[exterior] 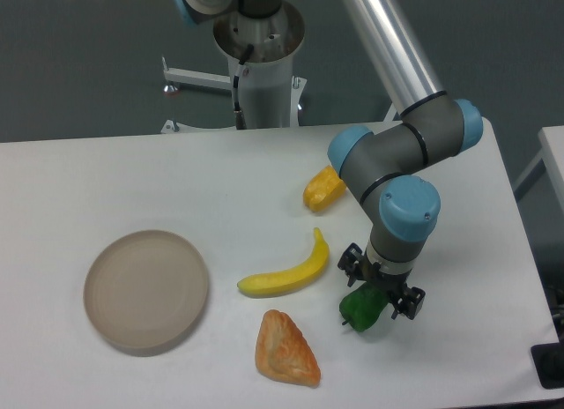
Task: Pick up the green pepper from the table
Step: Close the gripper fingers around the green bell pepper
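Step in hand: grasp stage. The gripper (pixel 381 292) is over the green pepper (pixel 360 309), which sits on the bench (pixel 132 180) toward its front right, just right of the banana (pixel 286 275) tip and right of the orange pastry-like wedge (pixel 285 348). The black gripper parts are well above the pepper; the fingertips are apart, not yet pressing on the fruit. Pepper appears to rest on the surface, not lifted.

Next move, as I judge it: lower the open fingers around the pepper, then close them on it. The banana lies near on the left, so any sideways drift risks nudging it.

Materials and shapes:
- Green pepper: glossy dark green, lobed, rounded; a smooth, slick skin, likely to slip if gripped off-centre.
- Banana: smooth yellow, curved, darker tip at the far end.
- Wedge: rough, mottled orange-brown, triangular.
- Yellow-orange pepper (pixel 322 189): partly behind the arm, ridged.
- Plate (pixel 146 290): round, matte beige, shallow rim, well apart to the left.
- Bench: flat matte white.
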{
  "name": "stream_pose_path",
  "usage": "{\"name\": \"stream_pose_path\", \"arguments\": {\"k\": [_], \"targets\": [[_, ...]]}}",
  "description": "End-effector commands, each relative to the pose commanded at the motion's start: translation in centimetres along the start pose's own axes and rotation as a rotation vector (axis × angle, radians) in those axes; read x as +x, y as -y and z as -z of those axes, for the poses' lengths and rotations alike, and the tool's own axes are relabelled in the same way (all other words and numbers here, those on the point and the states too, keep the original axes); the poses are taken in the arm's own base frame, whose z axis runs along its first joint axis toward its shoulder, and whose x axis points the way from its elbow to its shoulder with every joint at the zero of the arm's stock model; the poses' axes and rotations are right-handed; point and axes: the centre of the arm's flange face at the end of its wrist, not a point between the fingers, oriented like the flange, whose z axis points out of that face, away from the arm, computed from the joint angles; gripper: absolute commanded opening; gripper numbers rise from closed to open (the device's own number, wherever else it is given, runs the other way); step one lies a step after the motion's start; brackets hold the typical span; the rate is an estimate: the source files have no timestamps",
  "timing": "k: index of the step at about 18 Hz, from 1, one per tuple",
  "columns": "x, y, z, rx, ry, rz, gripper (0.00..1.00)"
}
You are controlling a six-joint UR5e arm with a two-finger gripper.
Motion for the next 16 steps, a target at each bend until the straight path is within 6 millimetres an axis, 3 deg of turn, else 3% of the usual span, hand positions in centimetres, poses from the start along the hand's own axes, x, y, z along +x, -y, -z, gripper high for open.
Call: {"name": "stream_pose_path", "arguments": {"k": [13, 14, 15, 16], "targets": [[-0.2, 0.3, -1.0, 0.008, 0.006, 0.015, 0.99], [-0.2, 0.3, -1.0, 0.010, 0.006, 0.015, 0.90], [-0.1, 0.3, -0.9, 0.012, 0.006, 0.015, 0.73], [-0.1, 0.3, -0.9, 0.012, 0.006, 0.015, 0.66]]}}
